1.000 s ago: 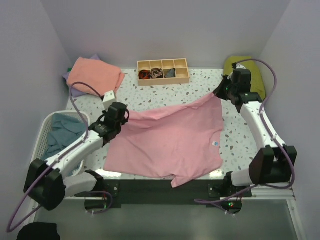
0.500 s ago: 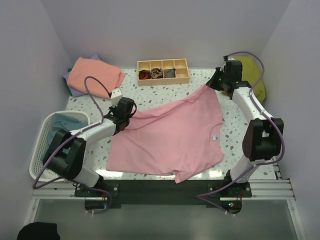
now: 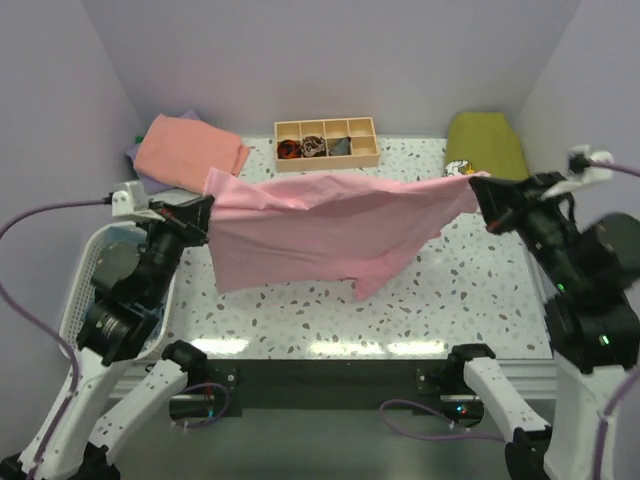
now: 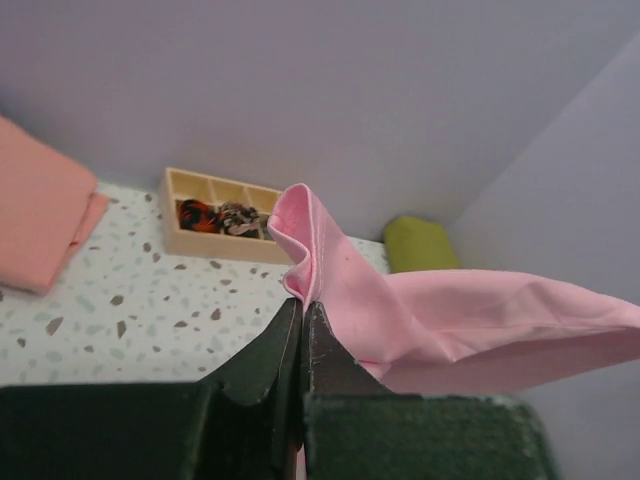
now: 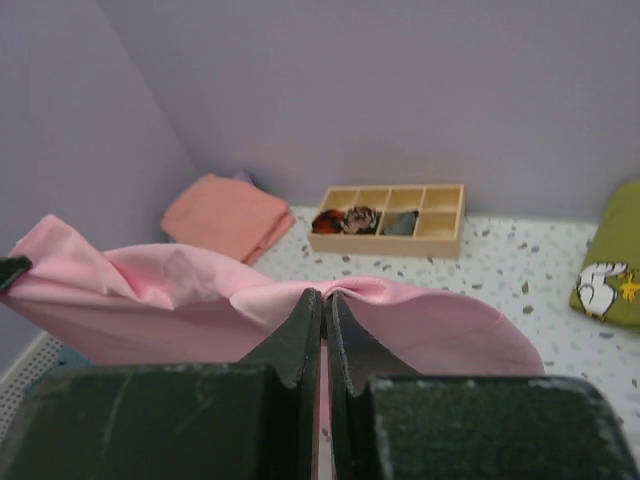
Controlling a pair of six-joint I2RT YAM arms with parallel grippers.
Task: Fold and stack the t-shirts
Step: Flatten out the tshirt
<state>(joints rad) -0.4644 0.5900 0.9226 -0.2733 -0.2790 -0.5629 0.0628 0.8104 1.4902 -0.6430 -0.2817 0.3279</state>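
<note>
**A:** What is on the left side?

**B:** A white basket [image 3: 72, 300] stands at the table edge, and a folded salmon t-shirt [image 3: 190, 148] lies in the far corner. The left gripper [image 4: 300, 308] is raised there. Its jaws are pressed together on one end of the pink t-shirt [image 3: 320, 225].

**A:** And where is this shirt?

**B:** It is stretched in the air between both arms, above the speckled table [image 3: 300, 320]. Its lower part hangs down loosely. Behind it is a wooden tray [image 3: 326, 143] with small dark things inside.

**A:** And the right side?

**B:** The right gripper [image 5: 322, 300] pinches the other end of the pink t-shirt, with its jaws tight on the cloth. A green cloth [image 3: 487, 145] lies in the far right corner.
</note>
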